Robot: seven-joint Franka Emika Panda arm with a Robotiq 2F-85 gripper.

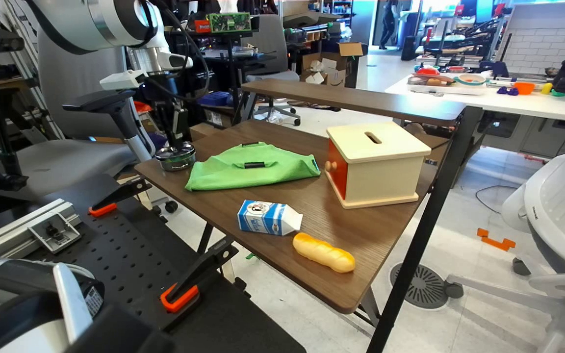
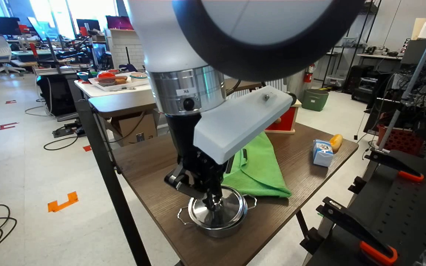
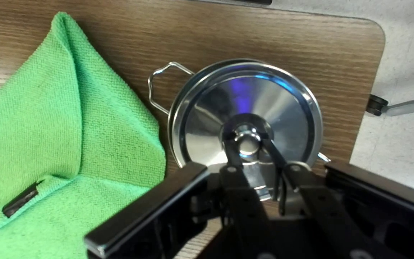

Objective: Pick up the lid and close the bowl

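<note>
The lid (image 3: pixel 207 118) is a round, shiny steel disc with a knob in its middle. It lies over the steel bowl (image 2: pixel 222 232), a small pot with wire handles, at the table's end. The lid sits slightly off centre in the wrist view, and a dark strip of the bowl's rim shows at its upper left. I cannot tell whether the lid rests flush. My gripper (image 3: pixel 249 141) points down with its fingers closed on both sides of the lid's knob. The gripper also shows over the lid in both exterior views (image 1: pixel 177 141) (image 2: pixel 213 202). The bowl's inside is hidden.
A green cloth (image 1: pixel 258 169) lies close beside the bowl. A wooden box (image 1: pixel 380 171) with an orange-red side, a blue-white milk carton (image 1: pixel 265 217) and a toy bread (image 1: pixel 324 252) stand or lie farther along the brown table (image 1: pixel 263 130). The table edge is close to the bowl.
</note>
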